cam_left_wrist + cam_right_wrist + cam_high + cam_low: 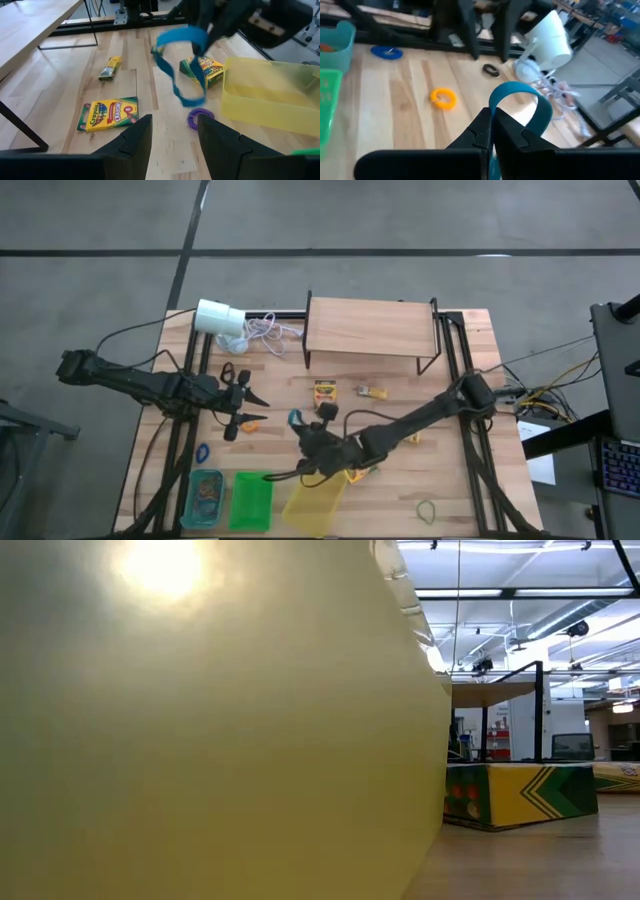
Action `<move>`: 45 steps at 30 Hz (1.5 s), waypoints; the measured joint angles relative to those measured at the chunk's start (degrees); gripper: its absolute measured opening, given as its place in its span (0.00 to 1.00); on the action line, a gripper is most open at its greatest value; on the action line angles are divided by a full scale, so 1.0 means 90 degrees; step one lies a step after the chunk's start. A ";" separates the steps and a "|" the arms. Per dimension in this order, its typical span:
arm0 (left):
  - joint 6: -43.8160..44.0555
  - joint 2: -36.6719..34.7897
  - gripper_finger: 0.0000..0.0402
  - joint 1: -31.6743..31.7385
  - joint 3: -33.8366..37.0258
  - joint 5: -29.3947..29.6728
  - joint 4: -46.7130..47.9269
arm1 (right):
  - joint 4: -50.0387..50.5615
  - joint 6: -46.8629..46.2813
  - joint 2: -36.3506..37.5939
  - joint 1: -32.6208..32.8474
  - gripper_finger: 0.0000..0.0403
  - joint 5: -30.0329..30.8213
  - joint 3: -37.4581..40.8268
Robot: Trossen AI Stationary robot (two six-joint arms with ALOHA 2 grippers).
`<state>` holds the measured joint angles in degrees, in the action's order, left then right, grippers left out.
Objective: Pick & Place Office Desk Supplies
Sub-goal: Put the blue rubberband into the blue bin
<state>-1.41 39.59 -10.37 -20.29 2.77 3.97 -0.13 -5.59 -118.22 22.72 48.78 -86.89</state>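
One blue rubber-band loop (520, 107) hangs clenched in the right end effector (492, 125) (left end effector (172, 132) released).

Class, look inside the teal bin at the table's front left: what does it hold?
The teal bin holds a heap of mixed coloured rubber bands. Anything beneath that heap is covered, so the bin's floor cannot be seen.

Three trays (250, 500) are sitting side by side along the bench's (470, 490) near edge. A shelf (370, 327) is standing at the far edge, the cylinder (220, 317) lying left of it, a crayon box (324, 392) lying just in front.
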 joint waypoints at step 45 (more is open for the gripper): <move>0.0000 0.0000 0.40 -0.0001 0.0000 0.0002 0.0392 | -0.2923 -0.0246 -0.1614 -0.1483 0.02 -0.4254 -0.0012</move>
<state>-1.41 39.59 -10.38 -20.29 2.79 7.50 -26.44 -7.81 -132.74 9.37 10.49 -87.00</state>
